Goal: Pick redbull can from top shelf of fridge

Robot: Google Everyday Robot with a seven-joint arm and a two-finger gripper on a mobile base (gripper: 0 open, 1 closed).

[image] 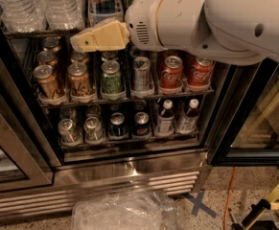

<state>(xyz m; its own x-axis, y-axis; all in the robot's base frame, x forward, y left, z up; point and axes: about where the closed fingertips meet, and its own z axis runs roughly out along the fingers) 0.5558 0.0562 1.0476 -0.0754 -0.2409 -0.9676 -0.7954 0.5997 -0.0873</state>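
Water bottles [33, 6] fill the view at eleven o'clock, just above the gripper [76, 42]. Two red cola cans [170, 73] stand at four o'clock from it. On the floor at six o'clock lies what may be crumpled clear plastic [124, 210], with a blue tape cross [199, 202] at five o'clock.
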